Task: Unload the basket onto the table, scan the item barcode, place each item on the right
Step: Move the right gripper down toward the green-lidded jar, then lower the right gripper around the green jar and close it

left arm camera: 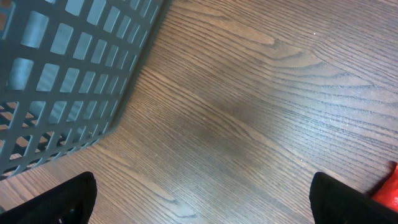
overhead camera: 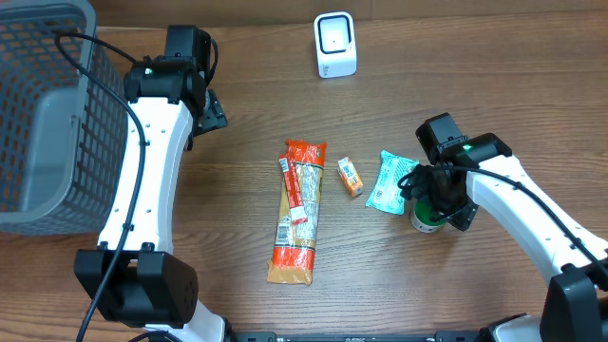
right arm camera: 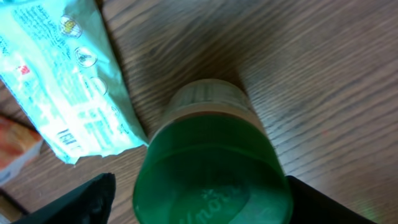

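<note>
1 basket (overhead camera: 90,104), 1 scanner (overhead camera: 334,45), 1 jar (right arm camera: 211,155), 1 box (overhead camera: 351,177), 3 packets (overhead camera: 297,211) (overhead camera: 390,182).

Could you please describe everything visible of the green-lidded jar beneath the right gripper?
The jar stands upright on the wooden table, seen from above: a round, dark green, plastic-looking lid with embossed lettering over a paler body. The pale green packet lies just beside it. The open right gripper straddles its lid.
</note>
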